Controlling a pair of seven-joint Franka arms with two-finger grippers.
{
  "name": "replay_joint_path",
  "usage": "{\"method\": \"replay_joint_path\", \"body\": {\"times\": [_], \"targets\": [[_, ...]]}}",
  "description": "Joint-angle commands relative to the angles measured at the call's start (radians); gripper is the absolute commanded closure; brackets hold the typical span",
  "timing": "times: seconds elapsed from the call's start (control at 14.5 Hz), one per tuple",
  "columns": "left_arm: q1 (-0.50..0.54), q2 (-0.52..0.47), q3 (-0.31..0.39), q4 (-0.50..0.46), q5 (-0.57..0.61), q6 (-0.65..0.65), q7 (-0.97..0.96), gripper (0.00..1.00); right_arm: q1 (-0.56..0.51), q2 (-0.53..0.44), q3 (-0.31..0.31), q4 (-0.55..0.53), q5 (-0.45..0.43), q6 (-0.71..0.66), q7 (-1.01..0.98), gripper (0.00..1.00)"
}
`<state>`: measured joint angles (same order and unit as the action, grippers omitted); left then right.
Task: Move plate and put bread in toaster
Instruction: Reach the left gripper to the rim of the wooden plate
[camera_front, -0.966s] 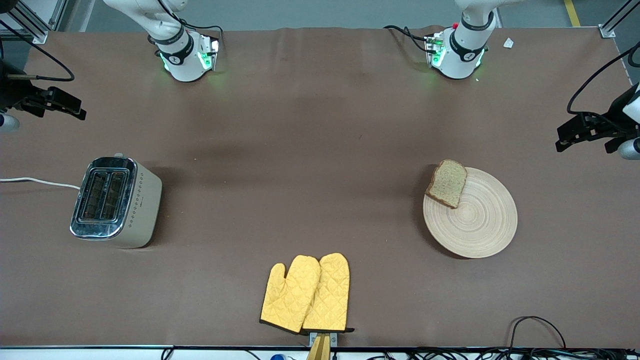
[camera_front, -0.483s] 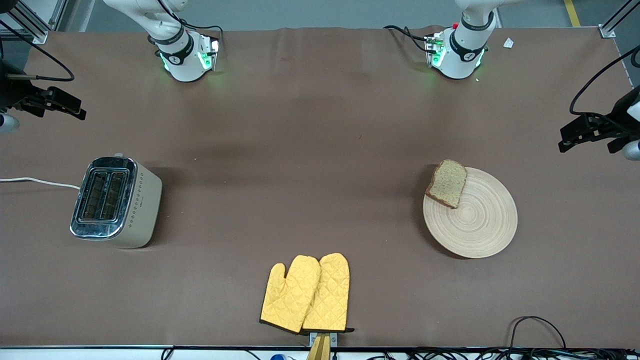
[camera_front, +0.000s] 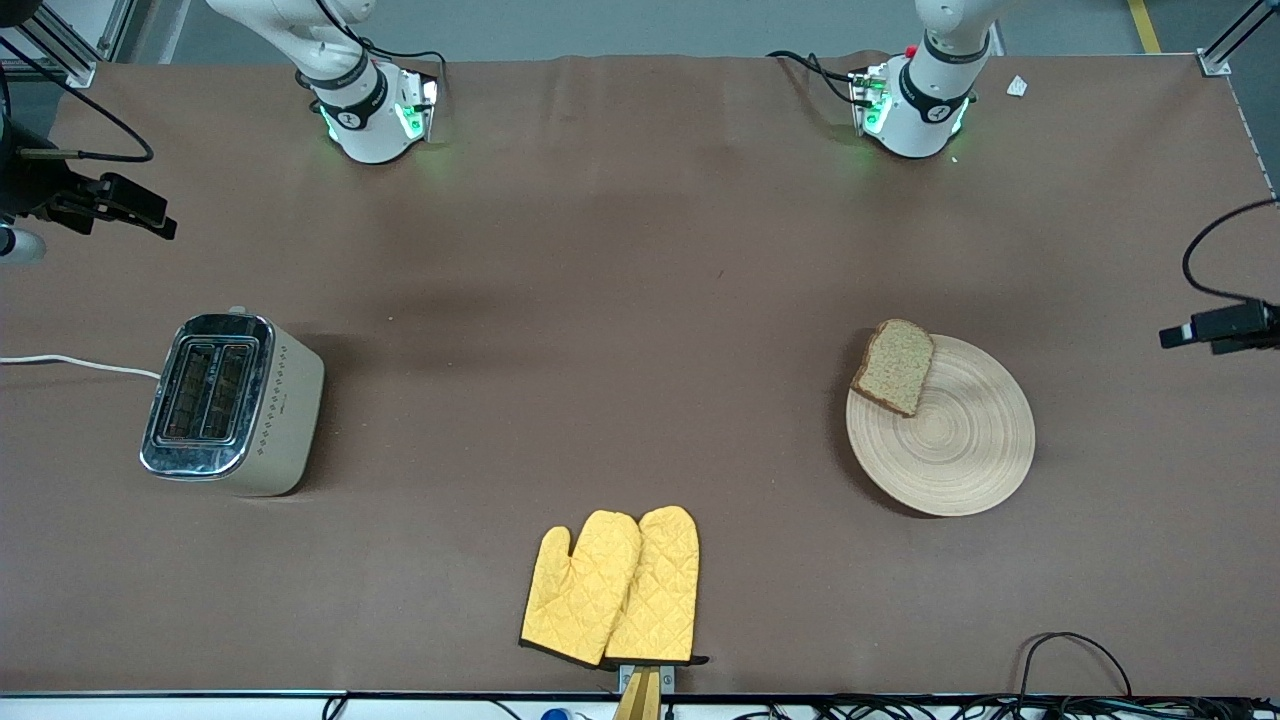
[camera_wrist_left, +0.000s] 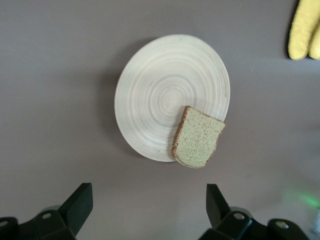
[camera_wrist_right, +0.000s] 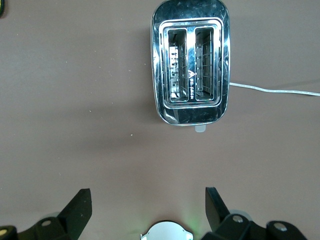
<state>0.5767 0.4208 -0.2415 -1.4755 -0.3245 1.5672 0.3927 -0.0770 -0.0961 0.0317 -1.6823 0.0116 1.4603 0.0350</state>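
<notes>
The light-wood plate lies toward the left arm's end of the table. The brown bread slice lies flat on the plate's rim, overhanging it on the side toward the robots. The cream toaster stands at the right arm's end with both slots empty. My left gripper is open and empty, high over the table beside the plate and bread. My right gripper is open and empty, high over bare table beside the toaster.
Two yellow oven mitts lie near the table's front edge, midway along it, and show in the left wrist view. The toaster's white cord runs off the table's end. Cables lie at the front edge.
The left arm's hand has moved outward toward its end of the table and lower in the front view. The right arm, plate, bread and toaster have not moved.
</notes>
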Motion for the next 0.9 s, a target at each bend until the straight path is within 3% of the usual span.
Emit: {"method": "replay_joint_path", "body": {"times": [0.0, 0.14, 0.34, 0.83], "targets": [[0.008, 0.203, -0.013, 0.046, -0.085, -0.009, 0.054, 0.0, 0.01, -0.016, -0.006, -0.013, 0.004, -0.003, 0.019, 0.0], [0.025, 0.312, -0.018, 0.049, -0.158, 0.022, 0.141, 0.0, 0.013, -0.017, -0.004, -0.013, 0.004, -0.006, 0.019, 0.0], [0.015, 0.392, -0.021, 0.047, -0.168, 0.097, 0.218, 0.0, 0.013, -0.016, -0.004, -0.013, 0.004, -0.003, 0.019, 0.0], [0.014, 0.466, -0.022, 0.049, -0.179, 0.148, 0.313, 0.01, 0.008, -0.016, -0.007, -0.011, 0.004, -0.005, 0.017, 0.0]]}}
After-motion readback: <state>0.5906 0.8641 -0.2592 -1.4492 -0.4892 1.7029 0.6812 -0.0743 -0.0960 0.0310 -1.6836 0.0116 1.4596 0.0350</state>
